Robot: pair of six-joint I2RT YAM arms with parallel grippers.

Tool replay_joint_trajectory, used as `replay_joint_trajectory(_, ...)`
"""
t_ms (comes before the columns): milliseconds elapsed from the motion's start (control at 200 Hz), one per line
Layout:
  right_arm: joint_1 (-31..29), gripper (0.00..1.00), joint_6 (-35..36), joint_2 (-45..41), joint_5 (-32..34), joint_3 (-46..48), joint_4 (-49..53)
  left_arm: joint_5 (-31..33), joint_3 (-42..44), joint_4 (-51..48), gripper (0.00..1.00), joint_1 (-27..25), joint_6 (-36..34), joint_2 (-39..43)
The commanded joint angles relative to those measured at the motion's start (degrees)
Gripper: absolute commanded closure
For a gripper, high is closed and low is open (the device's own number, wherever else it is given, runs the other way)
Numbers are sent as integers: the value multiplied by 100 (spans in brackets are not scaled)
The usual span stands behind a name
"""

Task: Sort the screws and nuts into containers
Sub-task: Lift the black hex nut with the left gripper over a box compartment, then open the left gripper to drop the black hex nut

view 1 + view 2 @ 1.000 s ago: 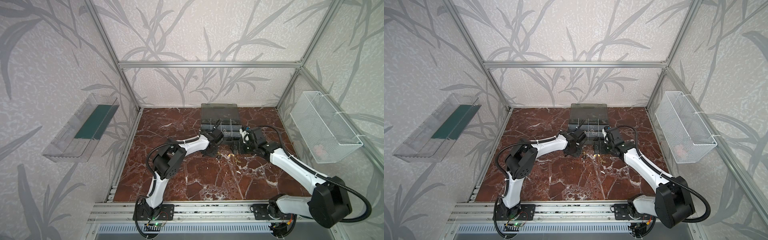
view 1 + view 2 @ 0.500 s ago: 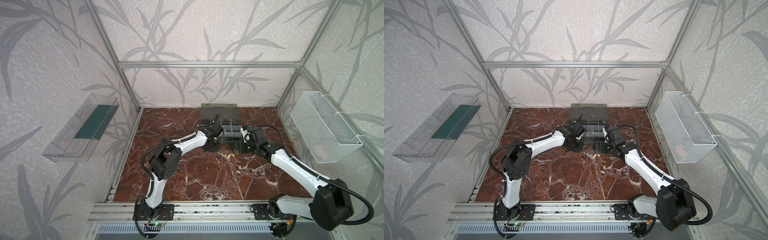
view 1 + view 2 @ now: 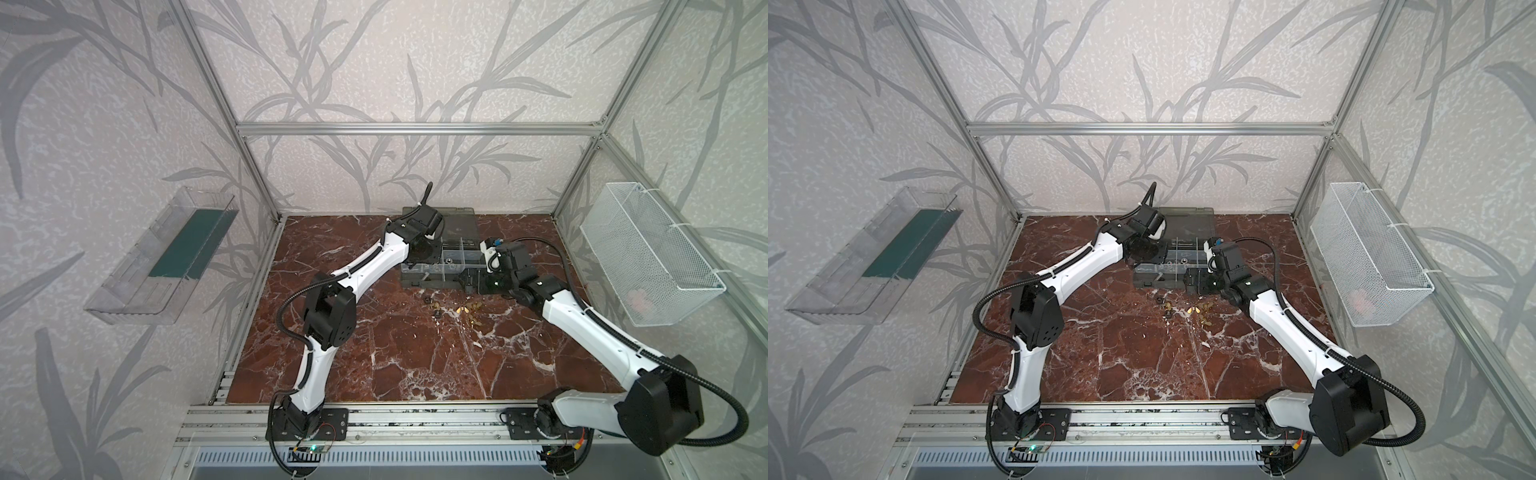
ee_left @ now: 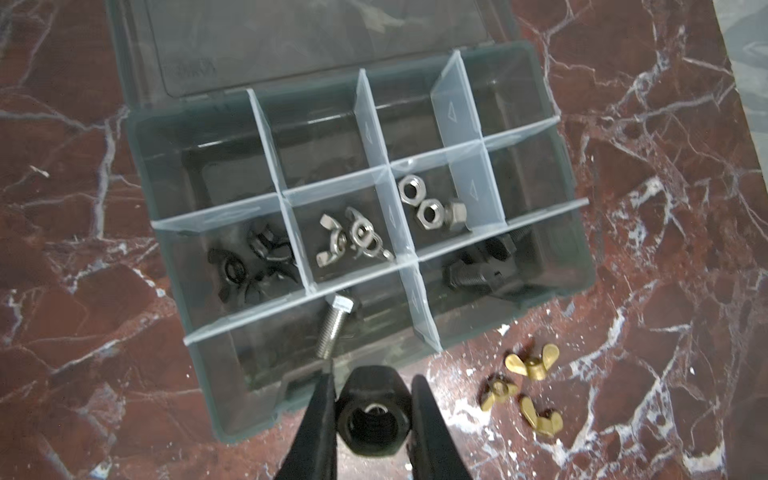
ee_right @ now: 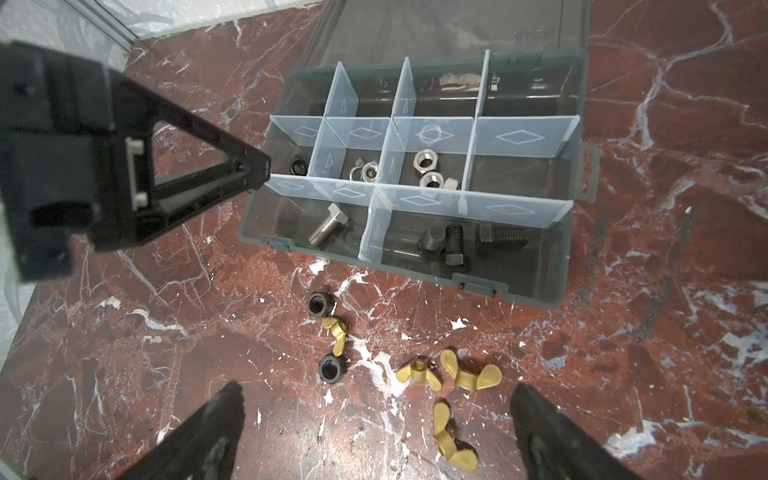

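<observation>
L end effector (image 4: 373, 395) clamped on black nut (image 4: 372, 428), by case (image 4: 579, 232) edge — not dropped yet. R end effector (image 5: 376, 419) spread wide, empty. In case: bolts (image 4: 332, 328), silver nuts (image 4: 419, 203), wing nuts (image 4: 332, 245). Left on surface (image 5: 623, 374) — 2 black nuts (image 5: 320, 304), 4 brass wing nuts (image 5: 469, 376). Approx. two-thirds done.

Counted: four brass wing nuts (image 5: 469, 376), three black hex nuts (image 5: 318, 304) (one in the left claw (image 4: 374, 380)), three silver hex nuts (image 5: 424, 160), three black bolts (image 5: 503, 237), one silver bolt (image 5: 328, 228), ten compartments (image 5: 519, 178). Silver wing nuts (image 4: 332, 245) and black wing nuts (image 4: 228, 266) overlap; count undetermined.
</observation>
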State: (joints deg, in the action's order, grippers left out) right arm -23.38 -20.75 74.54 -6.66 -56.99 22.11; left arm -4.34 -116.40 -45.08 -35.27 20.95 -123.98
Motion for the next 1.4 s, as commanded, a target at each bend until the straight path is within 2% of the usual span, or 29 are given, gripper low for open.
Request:
replay_joint_trajectory(0,-27,1,13,110,-85,-224,-23,74,-462,-352,79,170,-214,-427)
replay_joint_trajectory(295,-83,1,-69,432,-257,-391,-120,-16,-1313,-336,79,605,-362,-1164)
replay_joint_trajectory(415,-104,1,-87,580,-266,-393,-195,-10,-1359,-284,79,709,-364,-1307)
replay_joint_trajectory(880,-176,1,-113,816,-266,-405,-271,103,-2341,-262,79,863,-550,-2091)
replay_joint_trajectory(1005,-176,1,-94,842,-257,-392,-269,69,-2362,-283,79,874,-517,-2210)
replay_joint_trajectory(1395,-176,1,-78,887,-275,-434,-260,75,-2343,-343,67,883,-500,-2293)
